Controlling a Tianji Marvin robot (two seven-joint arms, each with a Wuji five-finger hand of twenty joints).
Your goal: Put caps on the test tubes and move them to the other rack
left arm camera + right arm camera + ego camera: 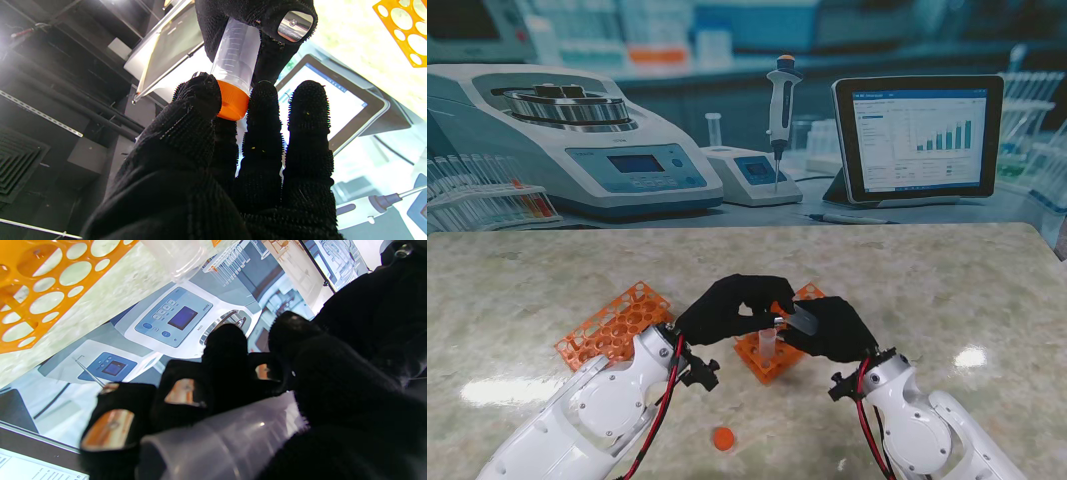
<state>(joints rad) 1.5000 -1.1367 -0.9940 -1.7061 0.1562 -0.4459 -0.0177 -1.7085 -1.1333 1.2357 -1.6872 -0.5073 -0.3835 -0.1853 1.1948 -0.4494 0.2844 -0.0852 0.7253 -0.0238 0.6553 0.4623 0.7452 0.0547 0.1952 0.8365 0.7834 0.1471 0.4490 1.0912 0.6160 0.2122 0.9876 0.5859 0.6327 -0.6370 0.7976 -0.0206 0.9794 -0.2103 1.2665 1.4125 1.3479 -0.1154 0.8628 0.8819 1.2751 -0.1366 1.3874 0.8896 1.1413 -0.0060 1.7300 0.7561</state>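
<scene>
Your left hand (pixel 213 160) pinches the orange cap (pixel 232 101) on the clear test tube (pixel 236 55), which your right hand (pixel 832 328) grips above the near orange rack (pixel 772 357). A loose cap (pixel 723 438) lies nearer to you; the second rack (pixel 614 324) sits left.

Both arms rise from 7 and 5 o'clock; left hand (pixel 727 308) and right hand (pixel 832 328) meet at centre, fingers curled closed, gripping.
</scene>
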